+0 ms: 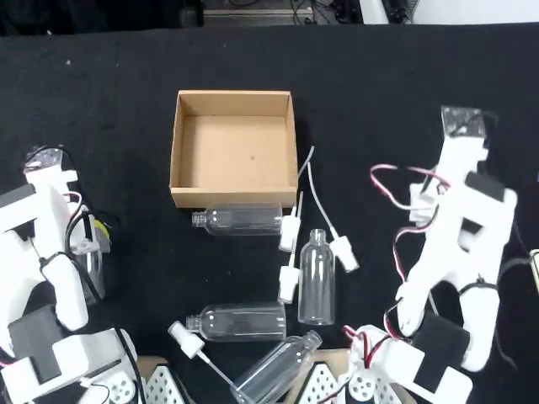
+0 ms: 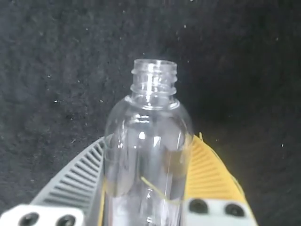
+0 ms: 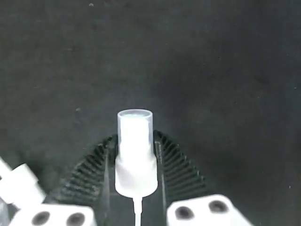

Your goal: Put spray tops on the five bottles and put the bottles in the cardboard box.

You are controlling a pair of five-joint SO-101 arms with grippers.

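Observation:
My left gripper (image 2: 146, 157) is shut on a clear, uncapped bottle (image 2: 149, 108), its grey and yellow fingers pressing the body below the threaded neck. From above, that bottle (image 1: 89, 263) sits in the left arm at the table's left edge. My right gripper (image 3: 135, 140) is shut on a white spray top (image 3: 135, 162), whose thin tube points back toward the wrist. An open cardboard box (image 1: 177, 143) stands at the middle back. In front of it lie several clear bottles (image 1: 240, 220) (image 1: 317, 278) (image 1: 244, 321) (image 1: 276, 370) among loose spray tops (image 1: 290, 232) (image 1: 288, 284) (image 1: 344, 252) (image 1: 187, 338).
The right arm (image 1: 459, 227) rises at the right side, with red and white wires looping beside it. Another loose spray top (image 3: 18, 184) lies near my right gripper. Black cloth covers the table, with bare room behind and beside the box.

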